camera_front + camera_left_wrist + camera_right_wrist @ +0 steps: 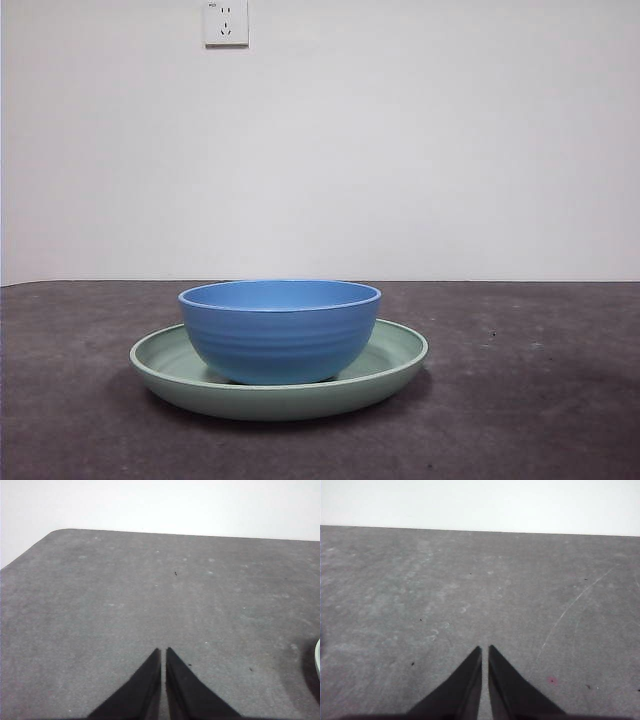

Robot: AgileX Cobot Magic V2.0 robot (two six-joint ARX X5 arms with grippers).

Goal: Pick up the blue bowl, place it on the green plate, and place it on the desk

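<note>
The blue bowl (pixel 280 330) stands upright inside the green plate (pixel 400 352), and the plate rests on the desk (pixel 540 400) near the middle of the front view. No arm shows in the front view. My left gripper (pixel 163 651) is shut and empty over bare desk; a sliver of the green plate's rim (pixel 317 660) shows at the edge of its view. My right gripper (pixel 485 649) is shut and empty over bare desk, with neither bowl nor plate in its view.
A white wall with a power socket (pixel 225 22) stands behind the desk. The desk's rounded far corner (pixel 60 532) shows in the left wrist view. A long pale scratch (pixel 570 610) marks the desk in the right wrist view.
</note>
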